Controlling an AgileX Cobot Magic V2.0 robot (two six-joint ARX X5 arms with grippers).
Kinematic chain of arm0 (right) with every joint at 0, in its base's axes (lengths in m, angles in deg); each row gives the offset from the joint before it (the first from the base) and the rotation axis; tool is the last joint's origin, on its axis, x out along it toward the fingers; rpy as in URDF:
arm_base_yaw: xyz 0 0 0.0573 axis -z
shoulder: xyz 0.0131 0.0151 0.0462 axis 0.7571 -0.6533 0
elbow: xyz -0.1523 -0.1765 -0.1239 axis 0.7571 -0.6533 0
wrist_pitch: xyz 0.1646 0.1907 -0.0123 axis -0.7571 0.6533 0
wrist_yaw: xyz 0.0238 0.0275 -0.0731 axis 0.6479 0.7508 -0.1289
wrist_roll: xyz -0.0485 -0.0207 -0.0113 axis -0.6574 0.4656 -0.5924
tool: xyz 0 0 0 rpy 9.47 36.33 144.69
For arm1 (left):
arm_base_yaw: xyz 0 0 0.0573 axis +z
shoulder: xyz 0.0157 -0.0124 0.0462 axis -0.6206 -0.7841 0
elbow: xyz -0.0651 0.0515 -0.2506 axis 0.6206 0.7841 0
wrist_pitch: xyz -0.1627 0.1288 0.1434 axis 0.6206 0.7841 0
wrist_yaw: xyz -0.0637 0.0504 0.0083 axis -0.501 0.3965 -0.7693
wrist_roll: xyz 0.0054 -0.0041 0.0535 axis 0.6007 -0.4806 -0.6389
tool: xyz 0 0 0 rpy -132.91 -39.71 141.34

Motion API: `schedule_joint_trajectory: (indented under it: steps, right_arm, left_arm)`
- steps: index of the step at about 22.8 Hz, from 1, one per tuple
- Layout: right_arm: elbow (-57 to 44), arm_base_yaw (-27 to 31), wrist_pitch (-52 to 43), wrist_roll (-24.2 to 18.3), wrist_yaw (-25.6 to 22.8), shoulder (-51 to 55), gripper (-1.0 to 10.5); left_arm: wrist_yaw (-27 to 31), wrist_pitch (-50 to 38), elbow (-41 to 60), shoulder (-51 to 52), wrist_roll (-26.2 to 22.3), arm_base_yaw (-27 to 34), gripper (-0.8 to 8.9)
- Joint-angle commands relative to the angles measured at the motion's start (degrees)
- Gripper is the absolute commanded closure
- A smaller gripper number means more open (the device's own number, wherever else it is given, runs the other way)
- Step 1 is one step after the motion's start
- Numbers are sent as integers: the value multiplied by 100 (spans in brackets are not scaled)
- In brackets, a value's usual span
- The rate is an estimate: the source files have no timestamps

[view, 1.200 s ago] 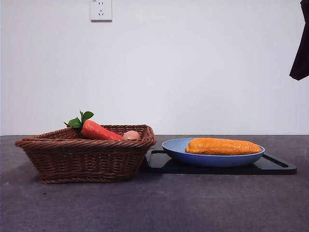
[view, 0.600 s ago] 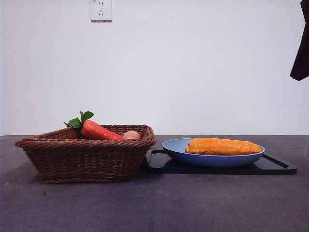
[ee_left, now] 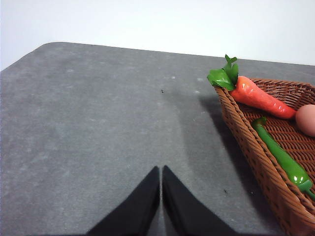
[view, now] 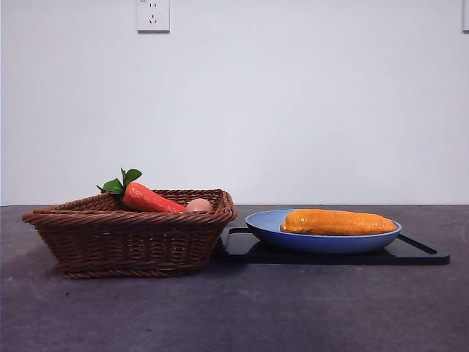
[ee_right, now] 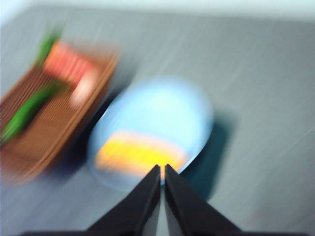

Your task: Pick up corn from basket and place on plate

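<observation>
Nearest in the front view is the bare dark bench [view: 242, 315]. On it, toward its left side, stands the wicker basket [view: 132, 238]. Beside the basket, on the right, lies a flat black tray [view: 421, 253], and on the tray sits the blue plate [view: 322, 240], its rim close to the basket's right end. The corn [view: 338, 222] lies lengthwise on the plate, resting inside the rim.

In the basket a red-orange carrot [view: 150, 199] leans against the far-left corner, its green leaves sticking up above the braided rim, and a small peach ball [view: 198, 205] sits just to its right. My left wrist view also shows a green pepper [ee_left: 281, 156] lying along the basket's floor.

My left pincer [ee_left: 161, 173] has its jaws pressed together and holds nothing, over bare bench beside the basket's outer wall. My right pincer [ee_right: 162, 172] is likewise closed and empty, drawn back and up, well short of the plate and the corn, though that view is badly blurred.

Behind the bench rises a white wall with a socket [view: 153, 15] high up.
</observation>
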Motion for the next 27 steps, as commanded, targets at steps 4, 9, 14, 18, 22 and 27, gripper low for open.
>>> schedule_joint_trajectory:
  steps: [4, 9, 14, 18, 22, 27]
  right_arm:
    - [-2199, 367, -2347, -92, -59, 1738, 945]
    - [-3355, 323, -2874, -87, -343, 2798, 945]
    - [-3786, 319, -2872, -87, -354, 3324, 945]
    - [-3969, 319, -2820, -85, -553, 3565, 945]
    - [-4098, 319, -2706, -85, -673, 3729, 945]
    - [-4177, 317, -2430, -81, -756, 3919, 945]
  left_arm:
    - [4, 31, 157, 0, 13, 7, 806]
    - [4, 31, 157, 0, 13, 7, 806]
    - [4, 31, 157, 0, 13, 7, 806]
    - [4, 31, 157, 0, 13, 7, 806]
    - [4, 31, 157, 0, 13, 7, 806]
    - [4, 31, 157, 0, 13, 7, 806]
